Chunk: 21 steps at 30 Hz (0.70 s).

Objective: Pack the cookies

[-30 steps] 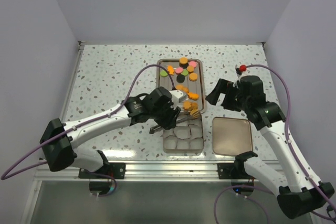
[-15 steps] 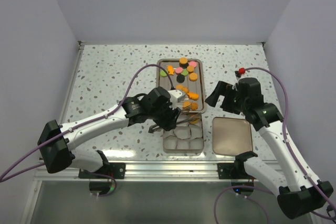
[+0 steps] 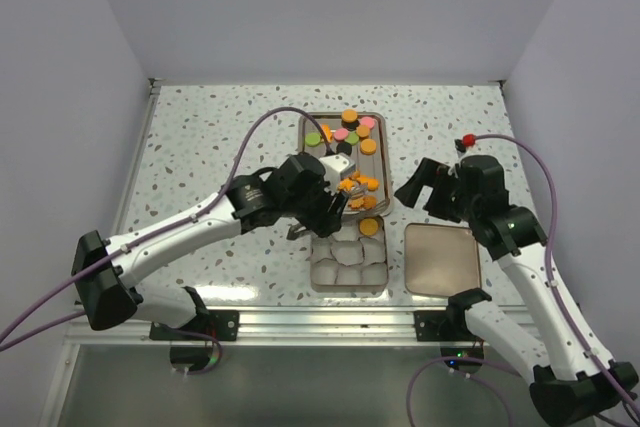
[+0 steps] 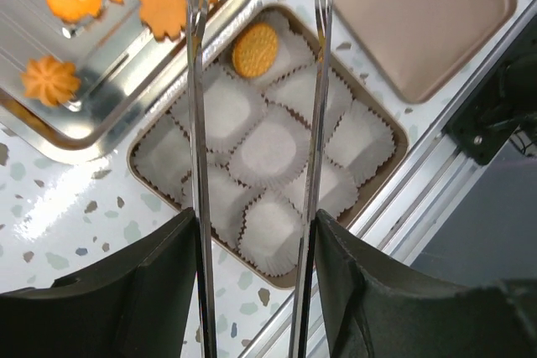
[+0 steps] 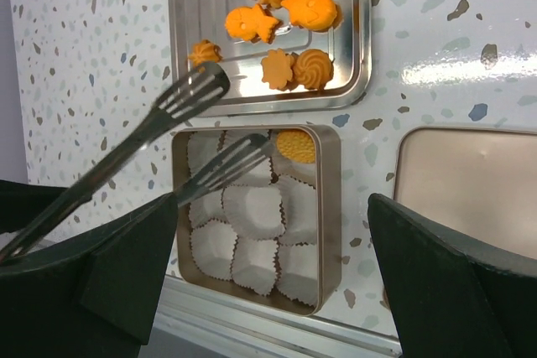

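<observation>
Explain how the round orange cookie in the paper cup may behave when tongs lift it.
The round cookie looks thin and flat, so probably light and brittle. It lies in a crinkled paper cup, which likely gives way if pushed.

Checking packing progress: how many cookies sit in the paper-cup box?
1. A round orange cookie lies in the box's corner next to the tray; the other paper cups look empty, though tongs cross some.

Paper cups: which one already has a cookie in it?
The cup in the tin's far right corner, beside the tray: it holds a round orange cookie; the rest are empty.
</observation>
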### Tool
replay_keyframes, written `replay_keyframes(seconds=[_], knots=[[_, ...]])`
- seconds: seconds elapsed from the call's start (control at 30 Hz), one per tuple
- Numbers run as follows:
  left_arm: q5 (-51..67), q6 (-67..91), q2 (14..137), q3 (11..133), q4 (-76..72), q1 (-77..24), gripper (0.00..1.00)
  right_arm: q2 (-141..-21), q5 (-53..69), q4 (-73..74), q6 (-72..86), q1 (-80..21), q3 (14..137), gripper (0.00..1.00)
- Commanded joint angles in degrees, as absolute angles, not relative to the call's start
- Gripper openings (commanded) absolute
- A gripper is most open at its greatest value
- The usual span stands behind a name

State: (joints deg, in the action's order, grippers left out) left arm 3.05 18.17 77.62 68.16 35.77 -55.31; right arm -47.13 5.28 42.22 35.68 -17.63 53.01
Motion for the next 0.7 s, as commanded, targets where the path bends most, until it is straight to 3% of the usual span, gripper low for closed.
replay_keyframes(seconds=[0.0,0.4,0.67], knots=[[0.18,16.7,76.99,74.69,36.56,-55.28,0.6,-45.88,3.78,43.15,36.47,-17.75,52.82,0.99],[-4.04,16.0,85.77,79.54,40.43,-44.13,0.56,-44.04,3.16,45.09,36.21,-17.75,52.91,0.99],[-6.94,12.04,90.96,76.65,40.7,-43.95,0.55,-44.21,2.11,46.76,33.93,-17.75,54.14,0.99]])
